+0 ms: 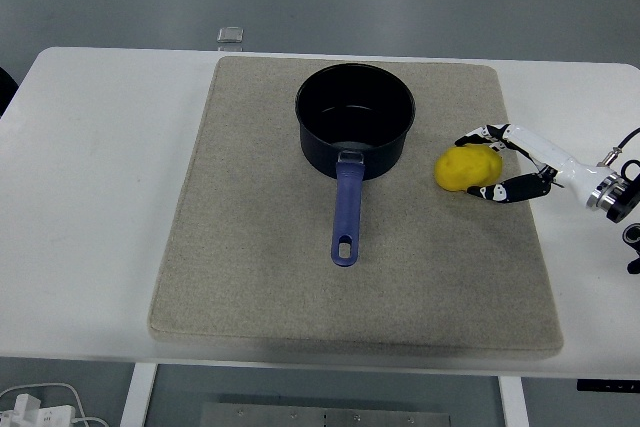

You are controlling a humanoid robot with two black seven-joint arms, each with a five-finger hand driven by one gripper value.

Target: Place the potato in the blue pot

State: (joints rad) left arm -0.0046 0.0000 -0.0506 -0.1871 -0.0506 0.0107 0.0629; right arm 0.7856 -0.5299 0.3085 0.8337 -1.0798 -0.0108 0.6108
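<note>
Potato [466, 168] lies on the grey mat [250, 277], just right of the blue pot [355, 119] and clear of its wall; pot stands upright and empty, handle [345, 209] pointing toward the near edge of the table [90, 197].

Right hand [512, 162] reaches in from the right edge; fingers [478, 135] bracket the potato's right end, 1 set over the far side, 1 below at the near side; they look to touch or nearly touch it, but we cannot tell if the grip has closed, so we call it narrow around the potato, not a sure hold. Left arm not in view.

We judge the step to be the grasp; to do it well we would seat the fingers further round the potato's middle before lifting, since a hold on the rounded end could let it roll out; then lift clear of the rim, carry left over the pot's mouth, and release low so it does not bounce or tip the pot.
</note>
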